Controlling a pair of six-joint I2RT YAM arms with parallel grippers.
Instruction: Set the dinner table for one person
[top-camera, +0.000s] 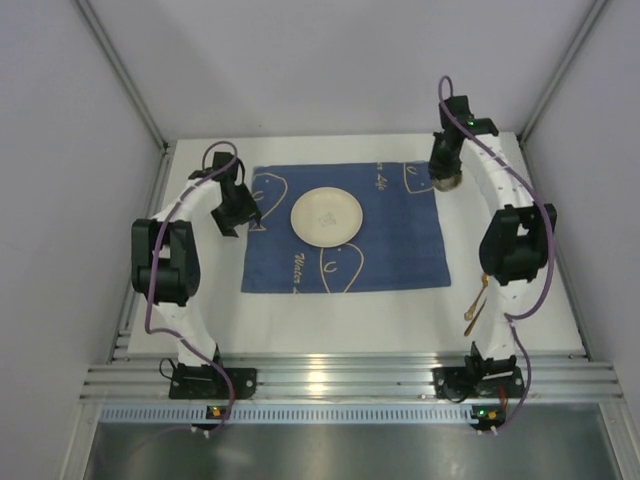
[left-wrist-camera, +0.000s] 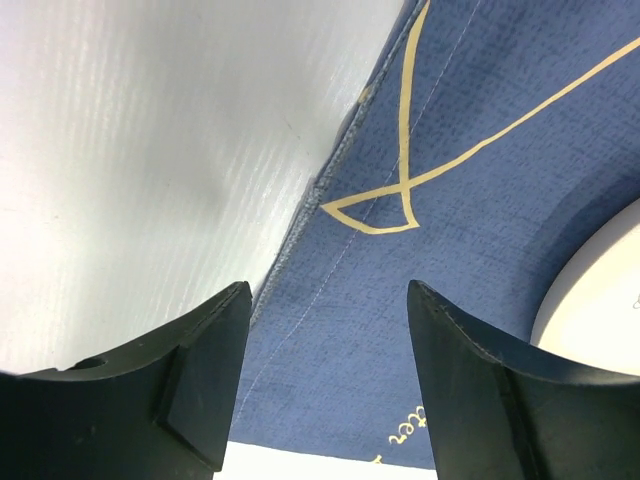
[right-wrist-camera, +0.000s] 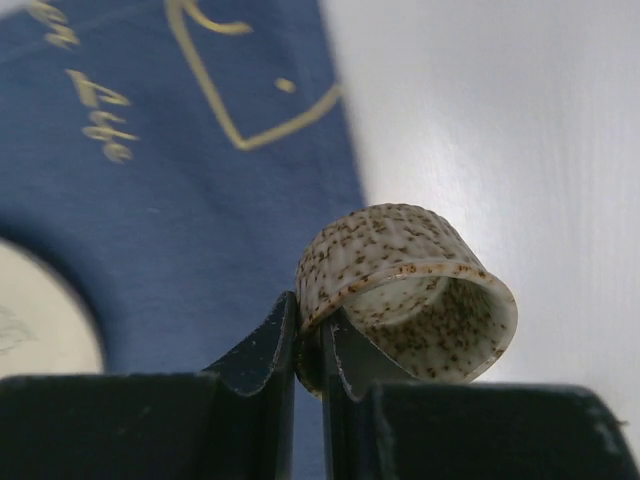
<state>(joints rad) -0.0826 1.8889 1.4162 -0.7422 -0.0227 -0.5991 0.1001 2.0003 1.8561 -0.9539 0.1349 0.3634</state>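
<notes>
R pincer (right-wrist-camera: 312, 330) grips speckled cup (right-wrist-camera: 400, 270), L pincer (left-wrist-camera: 328, 290) agape; dinner table (top-camera: 350, 320) matte white w/ silver rails (top-camera: 350, 375).

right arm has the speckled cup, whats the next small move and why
Probably ease the speckled cup down upright at the far right corner of the blue mat, then open. The right gripper is shut on its rim there, beyond and right of the plate, where a drink belongs.
</notes>
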